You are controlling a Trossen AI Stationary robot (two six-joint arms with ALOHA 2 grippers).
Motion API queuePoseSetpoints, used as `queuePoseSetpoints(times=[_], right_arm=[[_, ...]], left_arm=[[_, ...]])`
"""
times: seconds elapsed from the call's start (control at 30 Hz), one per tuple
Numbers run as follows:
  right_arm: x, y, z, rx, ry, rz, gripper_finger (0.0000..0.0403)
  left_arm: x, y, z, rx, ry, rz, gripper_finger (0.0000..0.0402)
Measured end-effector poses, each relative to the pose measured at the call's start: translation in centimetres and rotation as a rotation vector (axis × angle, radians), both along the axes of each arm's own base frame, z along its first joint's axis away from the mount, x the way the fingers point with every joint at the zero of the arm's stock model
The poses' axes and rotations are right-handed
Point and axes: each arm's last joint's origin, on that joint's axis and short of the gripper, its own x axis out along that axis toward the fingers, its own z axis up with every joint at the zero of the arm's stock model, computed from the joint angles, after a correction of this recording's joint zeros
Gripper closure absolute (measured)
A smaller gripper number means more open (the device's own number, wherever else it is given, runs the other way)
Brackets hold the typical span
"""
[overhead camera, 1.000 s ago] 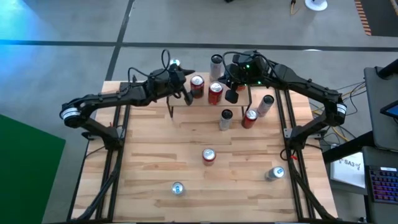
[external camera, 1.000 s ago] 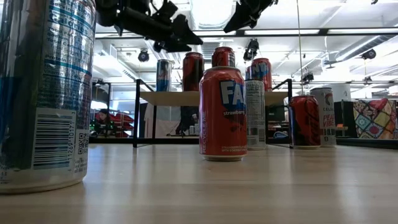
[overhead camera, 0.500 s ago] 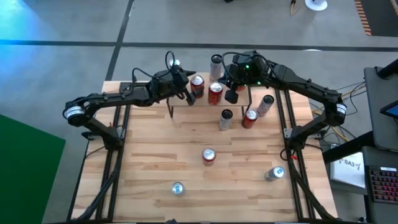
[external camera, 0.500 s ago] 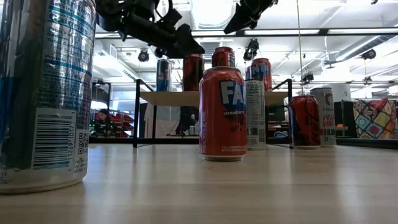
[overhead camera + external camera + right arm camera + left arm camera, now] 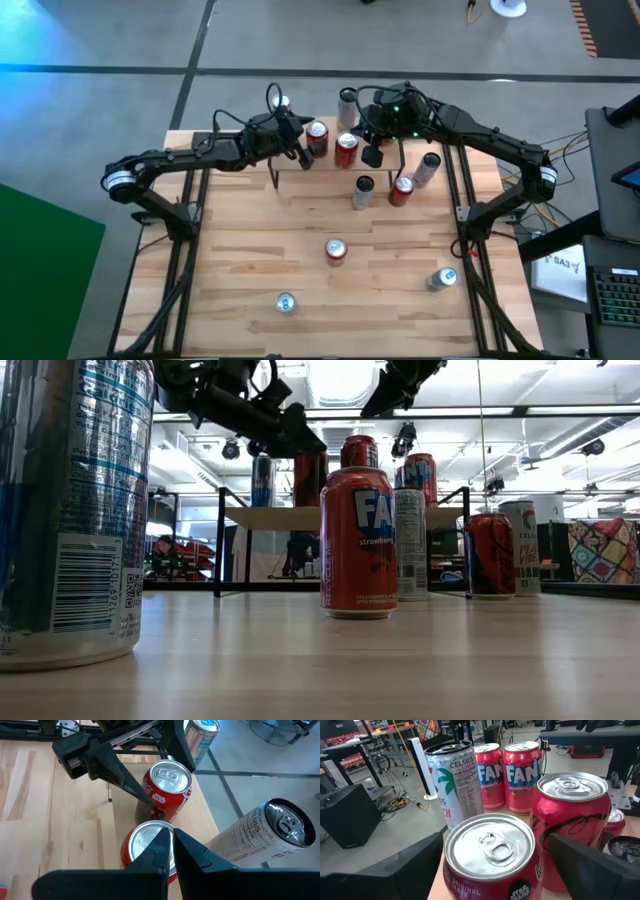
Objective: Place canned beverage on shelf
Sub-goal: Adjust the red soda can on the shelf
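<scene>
On the shelf (image 5: pixel 290 168), left fingers (image 5: pixel 590 867) straddle a Coca-Cola can (image 5: pixel 490 860); neighbouring cans (image 5: pixel 522 777) crowd it.

High view: overhead, slanting down, far enough to take in the whole table (image 5: pixel 250 260) and both arms.

Low view: at table-top height, level across the table, a blue-and-silver can (image 5: pixel 70 510) very near the lens; the shelf (image 5: pixel 340 517) stands farther back.

Left wrist view: close, looking forward over a Coca-Cola can (image 5: pixel 490 857) between that arm's jaws.

Right wrist view: looking down past its closed jaws onto the same Coca-Cola can (image 5: pixel 167 782), so both wrist views share it.
</scene>
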Motion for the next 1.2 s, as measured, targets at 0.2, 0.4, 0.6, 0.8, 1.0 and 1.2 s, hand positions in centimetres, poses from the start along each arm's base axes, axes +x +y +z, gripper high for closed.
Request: queuePoseSetpoints(times=[0.2,0.4,0.6,0.8,1.0,1.2], right_arm=[[0.0,0.0,0.0,0.006,-0.001,-0.004,0.0390],[0.0,0.0,-0.1,0.011,-0.002,-0.007,0.0390],[0.0,0.0,-0.1,0.019,-0.003,-0.012,0.0390],[-0.1,0.1,-0.2,0.029,0.017,-0.013,0.0390],[-0.1,0.1,-0.3,0.034,0.016,-0.016,0.0390],[-0.1,0.1,-0.2,0.030,0.015,-0.014,0.0390]], left_arm=[[0.0,0.0,-0.1,-0.005,0.000,0.006,0.0086],[0.0,0.0,-0.1,-0.005,0.000,0.008,0.0092],[0.0,0.0,-0.1,-0.005,-0.001,0.009,0.0093],[-0.2,-0.1,0.1,-0.004,-0.004,0.008,0.0093],[-0.9,-0.5,1.1,-0.001,-0.015,0.006,0.0093],[-1.1,-0.6,1.5,0.005,-0.022,0.004,0.0093]])
